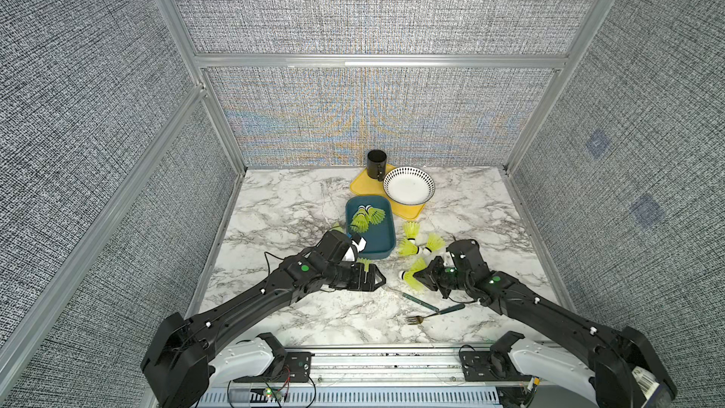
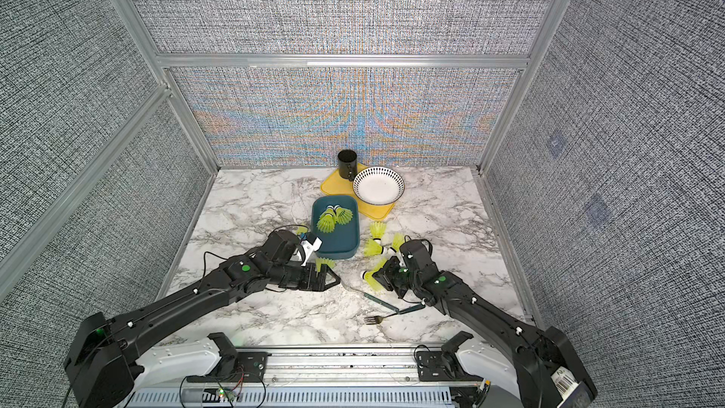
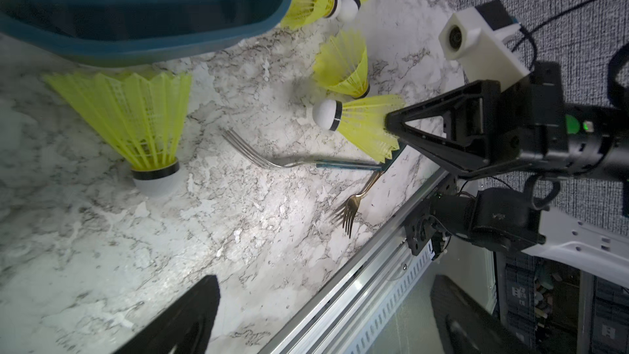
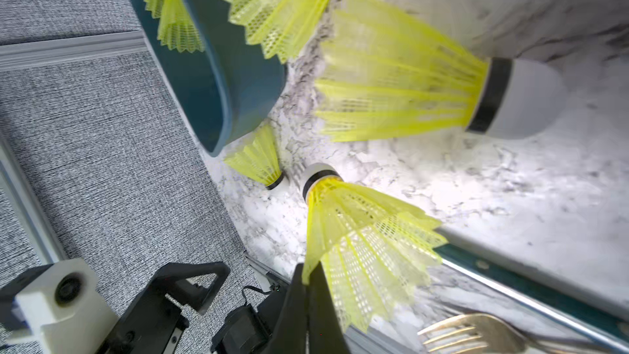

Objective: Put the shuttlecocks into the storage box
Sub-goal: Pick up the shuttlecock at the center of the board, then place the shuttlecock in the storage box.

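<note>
Your right end effector (image 4: 308, 279) pinches a shuttlecock (image 4: 360, 233) by the skirt rim: probably featherlight, springy, so lift gently. Left end effector (image 1: 376, 278) gapes, empty.

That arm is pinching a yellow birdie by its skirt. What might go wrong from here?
1. The right end effector grips the held shuttlecock only by its thin skirt edge, so it may slip out or get crushed.
2. Loose shuttlecocks lie between it and the storage box; a low carry might knock them.
3. The left end effector, open, sits by the box's near wall, so the arms might bump.
</note>
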Controlling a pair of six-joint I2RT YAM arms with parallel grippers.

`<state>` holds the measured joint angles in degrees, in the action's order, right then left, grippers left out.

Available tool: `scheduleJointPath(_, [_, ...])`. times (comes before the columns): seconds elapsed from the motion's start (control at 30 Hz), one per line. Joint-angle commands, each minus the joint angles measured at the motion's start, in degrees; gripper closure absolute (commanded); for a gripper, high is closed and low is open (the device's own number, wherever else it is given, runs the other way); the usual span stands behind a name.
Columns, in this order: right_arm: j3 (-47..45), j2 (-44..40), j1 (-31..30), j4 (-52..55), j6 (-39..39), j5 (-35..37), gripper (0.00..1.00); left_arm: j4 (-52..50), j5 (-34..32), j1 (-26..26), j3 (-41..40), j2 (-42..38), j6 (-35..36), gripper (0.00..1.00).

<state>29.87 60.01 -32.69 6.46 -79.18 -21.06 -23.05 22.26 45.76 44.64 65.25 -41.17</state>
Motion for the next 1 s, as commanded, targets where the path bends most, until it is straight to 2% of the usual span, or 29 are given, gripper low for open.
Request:
scheduleJointPath(0.0, [3.25, -0.70, -0.67, 3.46, -3.22, 2.70, 1.00, 1.25, -6.23, 0.03, 0.46, -2.38, -2.68, 0.01])
scheduleJointPath(0.13, [8.17, 1.63, -0.87, 3.51, -4.54, 4.46, 1.00, 0.75, -10.27, 0.03, 1.81, -4.10, -3.39, 0.01])
scheduleJointPath(0.4, [20.37, 11.68, -2.50, 2.30, -5.27, 10.35, 1.00, 0.04, -17.41, -0.53, 5.48, -4.88, -4.50, 0.00])
scheduleJointPath(0.67, [29.10, 21.60, -3.41, 3.21, -9.12, 19.16, 1.00, -0.58, -15.78, -5.86, 8.58, -0.45, -7.35, 0.00])
scheduleJointPath(0.97, [40.78, 34.98, -3.48, 6.20, -11.29, 20.86, 1.00, 1.71, -14.09, -12.15, 8.31, 2.57, -9.72, 0.00])
